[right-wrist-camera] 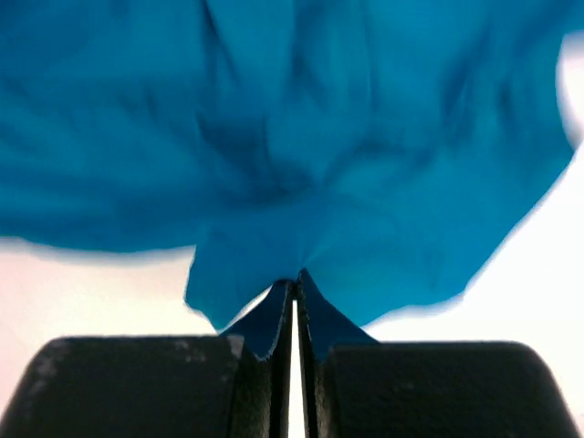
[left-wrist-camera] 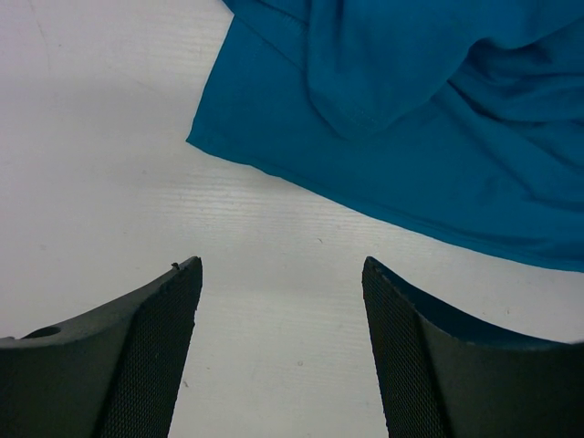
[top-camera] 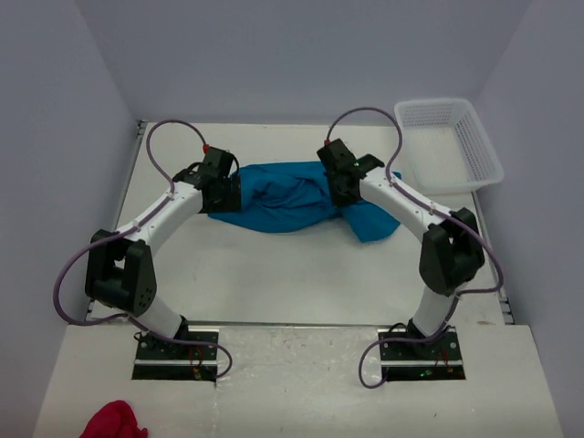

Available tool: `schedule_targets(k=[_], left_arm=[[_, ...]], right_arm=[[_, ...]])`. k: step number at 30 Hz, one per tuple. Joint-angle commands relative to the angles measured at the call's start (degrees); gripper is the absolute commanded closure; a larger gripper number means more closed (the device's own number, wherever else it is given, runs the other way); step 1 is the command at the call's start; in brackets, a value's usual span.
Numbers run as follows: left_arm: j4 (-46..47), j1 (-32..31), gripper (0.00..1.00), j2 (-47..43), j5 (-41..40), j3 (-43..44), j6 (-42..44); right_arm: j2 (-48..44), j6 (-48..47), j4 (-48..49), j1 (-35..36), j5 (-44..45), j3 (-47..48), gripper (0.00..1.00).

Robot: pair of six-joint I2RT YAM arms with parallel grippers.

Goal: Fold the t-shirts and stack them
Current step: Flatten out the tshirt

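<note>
A plain teal-blue t-shirt (top-camera: 292,196) lies crumpled at the middle of the white table. My left gripper (top-camera: 222,190) is open and empty at the shirt's left edge; in the left wrist view its jaws (left-wrist-camera: 281,274) stand wide over bare table, with the shirt's hem corner (left-wrist-camera: 365,128) just beyond. My right gripper (top-camera: 342,187) is shut on a pinch of the t-shirt's fabric (right-wrist-camera: 301,210), with the cloth bunched and hanging from the fingertips (right-wrist-camera: 296,283).
A white plastic basket (top-camera: 449,144) stands at the back right corner of the table. A red cloth (top-camera: 113,422) lies on the near ledge at bottom left. Grey walls close in the table on three sides.
</note>
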Motion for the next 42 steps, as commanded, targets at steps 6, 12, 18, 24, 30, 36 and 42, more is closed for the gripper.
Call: schedule_targets(k=[6,12,18,24,30,36,42], left_arm=[[-0.2,0.42,0.28,-4.84,3.3,1.54,1.8],[1.12,0.42,0.27,-5.47,2.95,-0.92,2.42],[3.67,-0.02,0.31,-6.78,9.97,-2.24,1.8],[4.2,-0.02,0.32,-7.92,12.97,-2.59,1.36],[4.64,-0.02,0.31,-9.59,12.8,-3.82,2.33],[5.34,0.06,0.3,-9.86,14.38,-3.73,2.77],[5.08,0.15,0.3,-10.03,14.9,-2.59,3.29]], right_arm=[[31.39,-7.69,-15.29,-6.23,5.29,56.64,0.44],[12.88,-3.3,-4.6,-6.67,4.53,24.88,0.09],[-1.72,0.14,3.83,-6.23,-1.45,-2.54,0.26],[-0.42,-1.79,7.1,-5.01,-4.18,-5.66,0.48],[6.25,-3.9,6.23,-2.63,-1.46,-0.66,0.5],[10.57,-5.39,5.18,-2.28,-0.14,2.42,0.51],[12.94,-4.87,3.86,-2.27,5.3,3.13,0.72]])
